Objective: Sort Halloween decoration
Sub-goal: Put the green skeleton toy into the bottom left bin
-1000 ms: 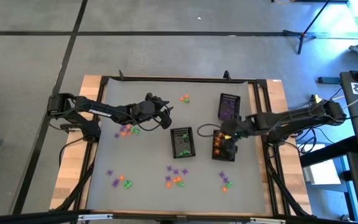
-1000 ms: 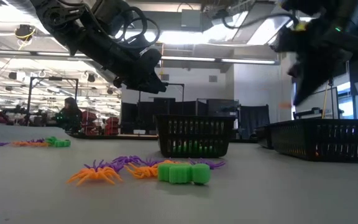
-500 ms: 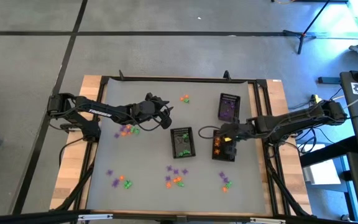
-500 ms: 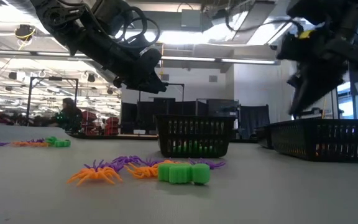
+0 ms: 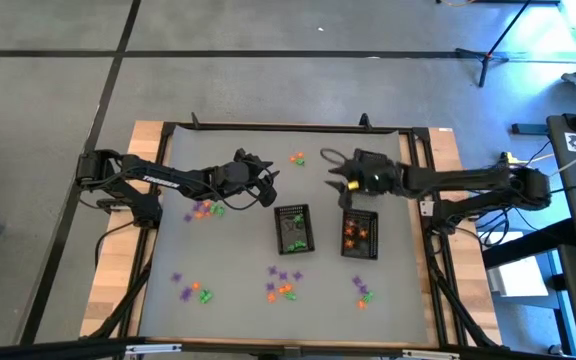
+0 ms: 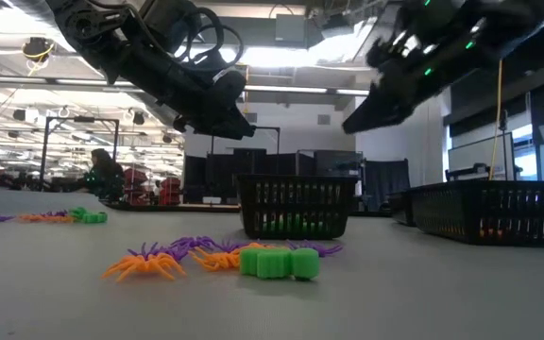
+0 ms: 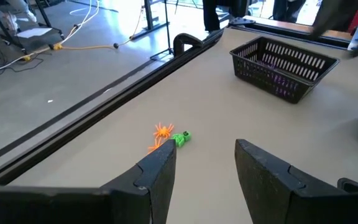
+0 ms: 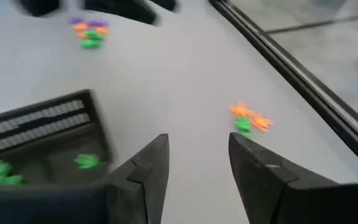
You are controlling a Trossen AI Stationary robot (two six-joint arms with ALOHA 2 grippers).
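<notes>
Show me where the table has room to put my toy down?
Bare patches: the table's left side between the two trinket piles, and the back edge above the left end effector. Crowded: the middle and right, around the mesh baskets and right end effector.

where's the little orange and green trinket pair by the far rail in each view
High: orange-and-green plastic trinket pair, top centre.
Low: cannot pick it out.
Left wrist: pair, near side of black table rail.
Right wrist: pair, near side of rail.
Shared landmark: that rail.
</notes>
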